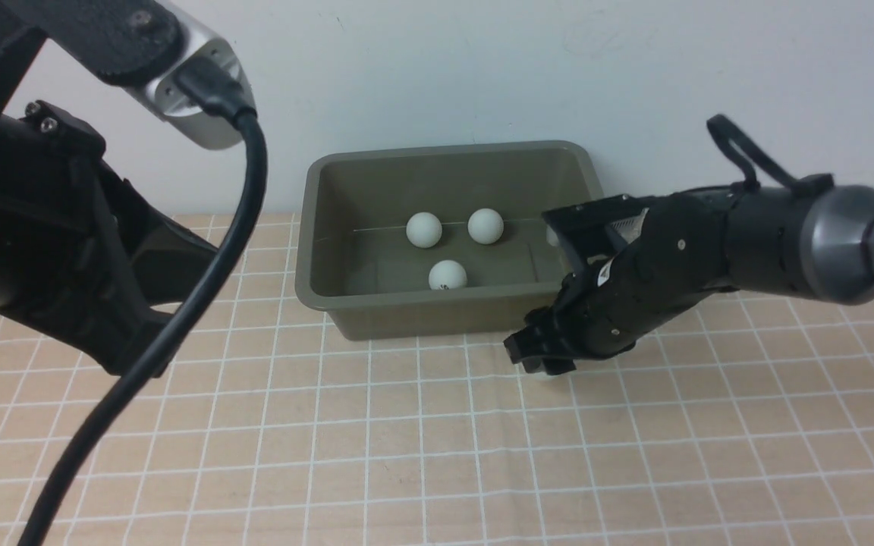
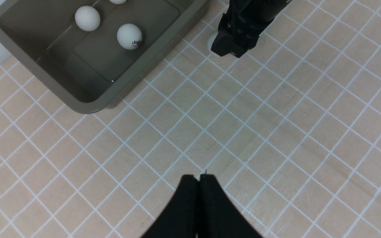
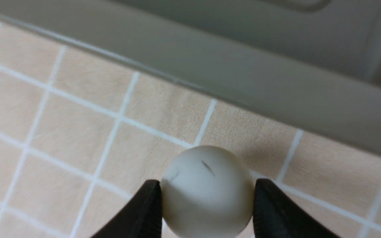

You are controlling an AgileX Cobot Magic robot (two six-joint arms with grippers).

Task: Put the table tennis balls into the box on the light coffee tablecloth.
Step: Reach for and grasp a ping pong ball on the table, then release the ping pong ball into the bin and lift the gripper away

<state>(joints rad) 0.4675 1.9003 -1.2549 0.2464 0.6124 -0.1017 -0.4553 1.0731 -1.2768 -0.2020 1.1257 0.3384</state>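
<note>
Right gripper [image 3: 207, 185] pinches a smooth matte white ball [image 3: 207, 195], seemingly on gridded cloth [image 3: 78, 132]; left gripper [image 2: 198, 178] closed.

Ahead of me stands a plain off-white wall [image 1: 482, 68], filling the whole far side of my front view. Its paint is matte and evenly lit, with a tiny dark fleck high toward my left and a faint smudge toward my right. My left wrist view catches only a thin sliver of it.

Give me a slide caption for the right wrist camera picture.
The right gripper pinches a table tennis ball on the tablecloth, just outside the box.
</note>
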